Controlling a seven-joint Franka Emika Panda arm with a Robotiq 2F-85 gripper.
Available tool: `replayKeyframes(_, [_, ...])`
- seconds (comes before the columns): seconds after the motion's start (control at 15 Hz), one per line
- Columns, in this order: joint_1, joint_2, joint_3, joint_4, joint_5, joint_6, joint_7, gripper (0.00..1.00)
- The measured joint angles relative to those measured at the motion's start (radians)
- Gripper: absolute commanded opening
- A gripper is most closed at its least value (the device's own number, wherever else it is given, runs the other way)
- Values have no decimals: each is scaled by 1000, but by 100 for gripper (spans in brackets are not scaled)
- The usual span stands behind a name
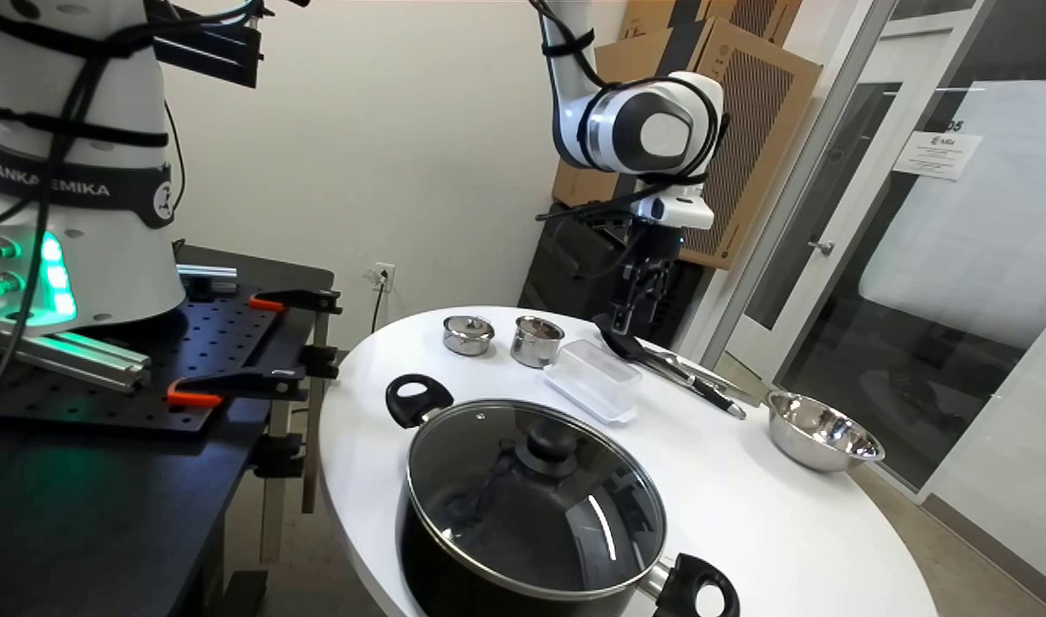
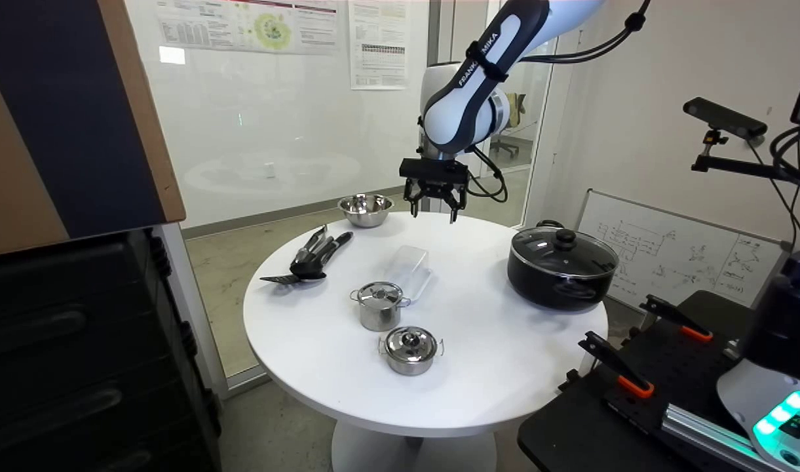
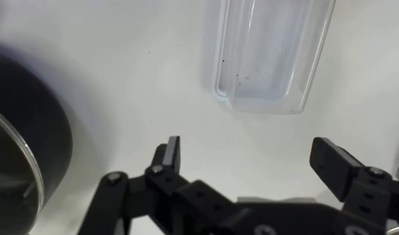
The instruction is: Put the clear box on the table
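"In an exterior view, where's our clear plastic box [image 1: 593,377]?"

"On the round white table [image 1: 797,523]. In an exterior view, we see the Robotiq gripper [image 2: 434,215] above that table."

"Wrist view?"

"Its fingers [image 3: 330,166] stand wide apart — the box beyond their tips."

Box [image 3: 268,65]: one end lies past the wrist view's top edge.
Pot [image 1: 531,514]: base cut off at the bottom in an exterior view; cut by the wrist view's left edge.
Counter [image 2: 504,351]: rim partly hidden behind the pot in an exterior view.
Fingers [image 1: 623,319]: dark on dark in an exterior view; gap unclear there.
Utensils [image 2: 311,267]: overlapping; number cannot be told.
Posters [image 2: 249,26], whiteboard [image 2: 678,259]: writing too small to read.
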Motion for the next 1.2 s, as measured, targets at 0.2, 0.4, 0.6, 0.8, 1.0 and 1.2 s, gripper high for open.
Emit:
replayKeyframes(0.2, [9,0,-11,0,3,0,0,100])
replayKeyframes(0.4, [22,15,-24,40,11,-2,-3,100])
replayKeyframes(0.6, [33,58,-24,137,17,-30,-30,100])
replayKeyframes(0.8, [51,124,-24,251,27,-105,-72,100])
replayKeyframes(1.0, [75,185,-24,339,27,-179,-95,100])
replayKeyframes(1.2, [99,223,-24,378,27,-213,-100,100])
